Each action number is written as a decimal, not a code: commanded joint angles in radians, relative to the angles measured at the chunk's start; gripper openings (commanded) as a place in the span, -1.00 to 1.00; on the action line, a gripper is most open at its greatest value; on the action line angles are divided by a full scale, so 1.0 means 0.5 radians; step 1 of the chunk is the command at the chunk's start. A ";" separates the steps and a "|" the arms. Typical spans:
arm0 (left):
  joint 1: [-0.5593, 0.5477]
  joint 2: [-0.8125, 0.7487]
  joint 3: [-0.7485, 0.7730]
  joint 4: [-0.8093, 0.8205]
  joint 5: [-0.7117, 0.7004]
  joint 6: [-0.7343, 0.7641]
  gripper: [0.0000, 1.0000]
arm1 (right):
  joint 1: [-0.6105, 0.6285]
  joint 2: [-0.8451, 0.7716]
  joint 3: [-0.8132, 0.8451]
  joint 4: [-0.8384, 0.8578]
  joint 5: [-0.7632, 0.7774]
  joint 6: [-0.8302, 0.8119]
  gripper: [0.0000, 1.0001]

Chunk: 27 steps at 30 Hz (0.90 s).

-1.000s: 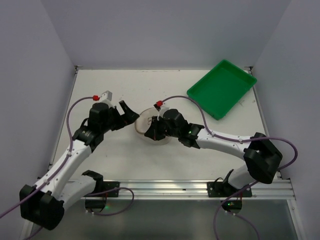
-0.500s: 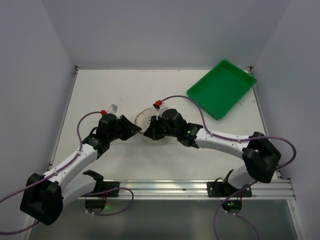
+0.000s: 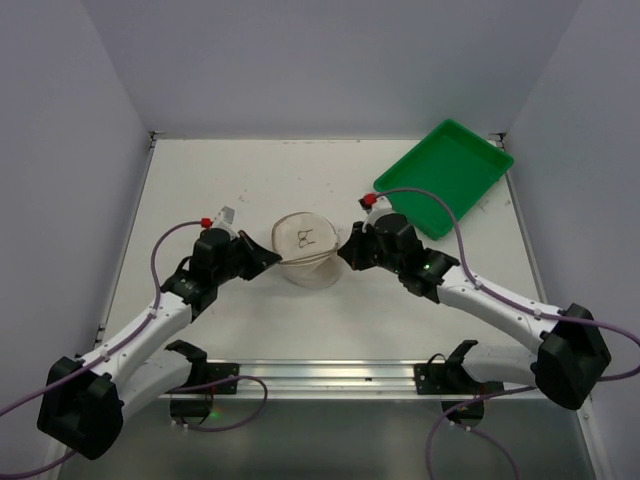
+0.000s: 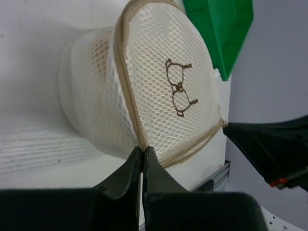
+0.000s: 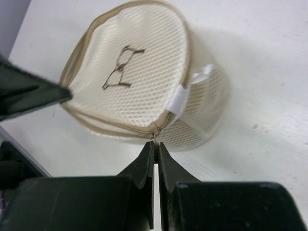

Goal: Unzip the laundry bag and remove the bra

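Observation:
The laundry bag (image 3: pixel 305 243) is a whitish round mesh case with a tan zip round its rim and a small bra drawing on its lid (image 4: pixel 179 87); it lies mid-table, tilted. My left gripper (image 3: pixel 272 258) is shut on the zip seam at the bag's left rim (image 4: pixel 143 148). At the bag's right side, my right gripper (image 3: pixel 343 254) is shut on the small metal zip pull (image 5: pixel 155 136). Along the near rim the tan zip (image 5: pixel 110 122) shows as two parted lines. The bra drawing is visible.
A green rectangular tray (image 3: pixel 445 178) sits at the back right of the white table, close behind the right arm's wrist. Grey walls enclose the left, back and right. The metal rail with the arm bases (image 3: pixel 330 378) runs along the near edge.
My left gripper moved in and closed on the bag's left rim. The right arm swung to the right with the zip pull, uncovering the lid from above.

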 commanded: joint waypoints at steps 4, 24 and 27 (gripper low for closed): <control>0.001 -0.108 0.073 -0.162 0.025 0.317 -1.00 | -0.302 -0.146 -0.021 -0.239 0.146 -0.244 -1.00; -0.147 -0.010 0.401 -0.171 0.200 0.594 -1.00 | 0.355 -0.040 0.400 -0.144 0.087 -0.769 0.18; -0.147 -0.004 0.420 -0.183 0.197 0.594 -0.98 | 0.398 0.077 0.476 -0.122 0.041 -0.873 0.16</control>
